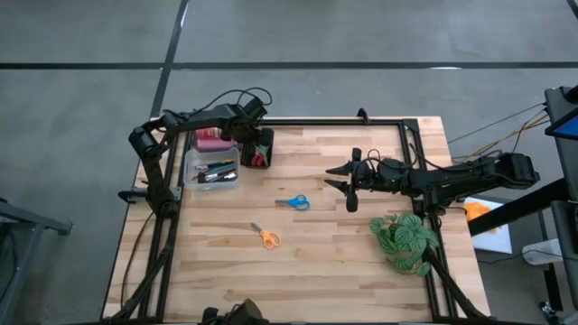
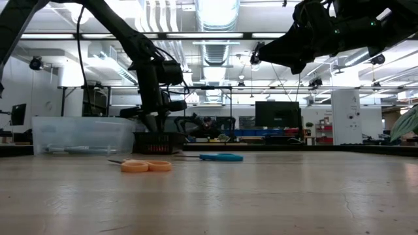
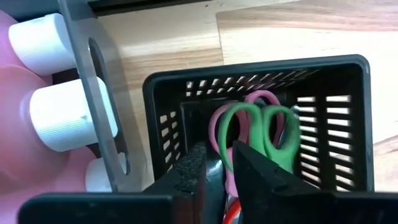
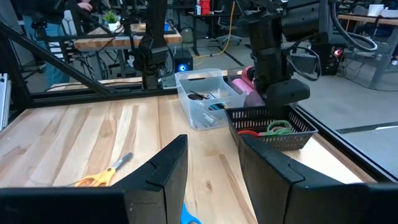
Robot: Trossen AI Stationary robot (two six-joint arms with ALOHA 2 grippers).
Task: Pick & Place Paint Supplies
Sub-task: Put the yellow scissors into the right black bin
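Left hand (image 3: 219, 177) lowered into black basket (image 3: 348, 68), barely parted around green scissors (image 3: 264, 134), letting them go; right hand (image 4: 211, 180) half-open, empty.

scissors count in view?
4 visible: orange pair and blue pair loose on the table; green pair and pink pair upright in the black basket under the left claw. A red handle there may be another.

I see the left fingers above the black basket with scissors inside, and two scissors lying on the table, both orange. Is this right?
Not quite: only one pair of scissors on the table is orange; the other is blue, as the high view shows. The rest holds: the left fingers are above the black basket with scissors inside.
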